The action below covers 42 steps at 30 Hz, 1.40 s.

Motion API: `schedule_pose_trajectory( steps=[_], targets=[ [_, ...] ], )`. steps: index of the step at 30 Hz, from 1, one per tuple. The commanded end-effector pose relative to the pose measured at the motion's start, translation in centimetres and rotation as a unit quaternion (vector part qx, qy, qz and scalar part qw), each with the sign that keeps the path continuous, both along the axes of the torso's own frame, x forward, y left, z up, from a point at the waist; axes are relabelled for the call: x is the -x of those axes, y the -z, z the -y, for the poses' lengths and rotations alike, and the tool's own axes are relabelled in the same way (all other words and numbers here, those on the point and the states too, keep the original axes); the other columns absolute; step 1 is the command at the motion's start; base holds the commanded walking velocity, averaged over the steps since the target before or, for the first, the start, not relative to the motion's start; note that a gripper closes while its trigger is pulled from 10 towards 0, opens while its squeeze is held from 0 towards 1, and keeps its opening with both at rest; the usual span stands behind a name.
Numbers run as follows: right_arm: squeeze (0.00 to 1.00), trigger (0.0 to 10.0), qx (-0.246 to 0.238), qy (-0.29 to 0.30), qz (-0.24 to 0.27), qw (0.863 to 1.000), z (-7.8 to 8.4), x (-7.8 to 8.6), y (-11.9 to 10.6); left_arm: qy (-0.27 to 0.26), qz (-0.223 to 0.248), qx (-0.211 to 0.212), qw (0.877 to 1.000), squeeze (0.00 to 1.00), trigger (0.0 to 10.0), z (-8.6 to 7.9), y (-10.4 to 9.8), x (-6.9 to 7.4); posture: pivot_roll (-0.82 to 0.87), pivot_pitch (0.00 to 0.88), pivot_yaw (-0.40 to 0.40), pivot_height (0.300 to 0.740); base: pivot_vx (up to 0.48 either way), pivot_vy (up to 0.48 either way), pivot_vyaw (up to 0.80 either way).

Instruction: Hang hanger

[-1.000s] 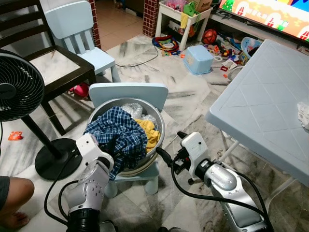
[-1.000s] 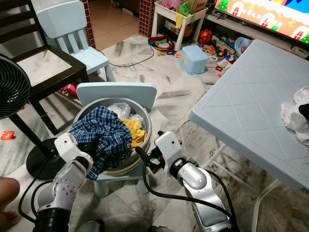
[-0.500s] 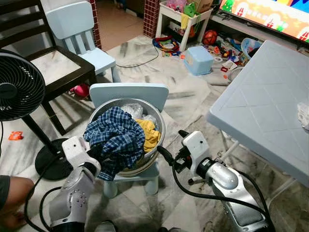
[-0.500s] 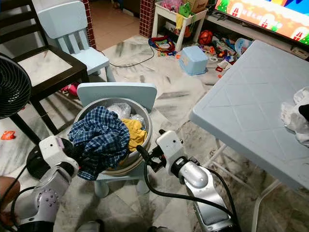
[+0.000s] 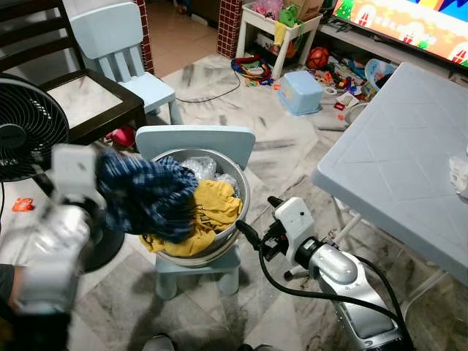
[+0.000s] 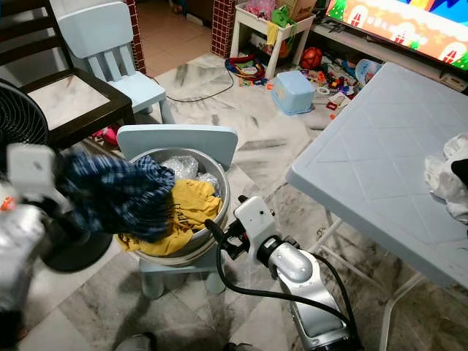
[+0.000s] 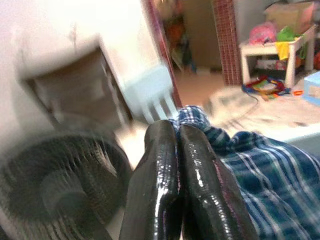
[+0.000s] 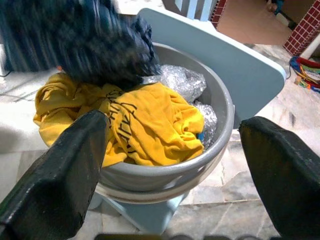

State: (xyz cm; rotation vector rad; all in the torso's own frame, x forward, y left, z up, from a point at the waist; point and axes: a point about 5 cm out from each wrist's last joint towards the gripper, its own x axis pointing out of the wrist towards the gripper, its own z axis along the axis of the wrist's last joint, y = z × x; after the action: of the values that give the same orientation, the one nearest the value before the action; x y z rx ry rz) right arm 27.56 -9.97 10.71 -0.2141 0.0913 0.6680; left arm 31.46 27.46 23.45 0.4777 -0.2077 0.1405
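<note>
A blue plaid shirt (image 5: 142,197) hangs in the air over the left rim of a grey basin (image 5: 243,191), blurred by motion. My left gripper (image 7: 176,131) is shut on this shirt, its two fingers pressed together in the cloth. A yellow garment (image 5: 213,208) and crumpled clear plastic (image 5: 199,167) lie in the basin, which sits on a small light-blue chair (image 5: 194,137). My right gripper (image 8: 165,165) is open, low beside the basin's right side, with nothing between its fingers.
A black standing fan (image 5: 29,131) and a dark wooden chair (image 5: 88,102) stand to the left. A second light-blue chair (image 5: 124,44) is behind them. A light-blue table (image 5: 395,161) fills the right, with a white cloth (image 6: 446,175) on it. Toys litter the far floor.
My left gripper has swung up and to the left, pulling the plaid shirt off the pile and uncovering the yellow garment. The right arm has hardly moved.
</note>
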Motion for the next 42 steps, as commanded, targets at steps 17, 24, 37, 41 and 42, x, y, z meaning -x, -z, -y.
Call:
schedule_pose_trajectory(
  steps=[17,24,37,41,42],
  targets=[
    [0.0,10.0,0.005,0.023,-0.001,1.0,1.0,0.4,0.4,0.466,-0.169,-0.186,0.848,0.0,0.0,13.5,11.0,1.3,0.08,0.124,-0.101,0.74,0.0,0.0,0.0],
    [0.0,10.0,0.012,0.025,-0.005,1.0,1.5,0.5,0.4,0.472,-0.253,-0.168,0.828,0.0,0.0,13.4,14.9,3.0,0.08,0.133,-0.115,0.74,0.0,0.0,0.0],
    [0.0,10.0,0.011,0.017,-0.01,1.0,1.0,0.7,0.6,0.313,-0.247,-0.026,0.917,0.0,9.6,11.4,15.7,2.7,0.09,0.139,-0.125,0.74,0.0,0.0,0.0],
    [0.0,10.0,0.014,0.017,-0.01,1.0,1.2,0.7,0.6,0.248,-0.224,0.076,0.939,1.0,10.0,11.7,15.1,2.2,0.09,0.139,-0.122,0.74,0.0,0.0,0.0],
    [0.0,10.0,0.014,0.017,-0.01,1.0,1.2,0.8,0.7,0.224,-0.221,0.109,0.943,1.0,10.0,11.7,14.9,2.0,0.09,0.139,-0.122,0.74,0.0,0.0,0.0]
  ],
)
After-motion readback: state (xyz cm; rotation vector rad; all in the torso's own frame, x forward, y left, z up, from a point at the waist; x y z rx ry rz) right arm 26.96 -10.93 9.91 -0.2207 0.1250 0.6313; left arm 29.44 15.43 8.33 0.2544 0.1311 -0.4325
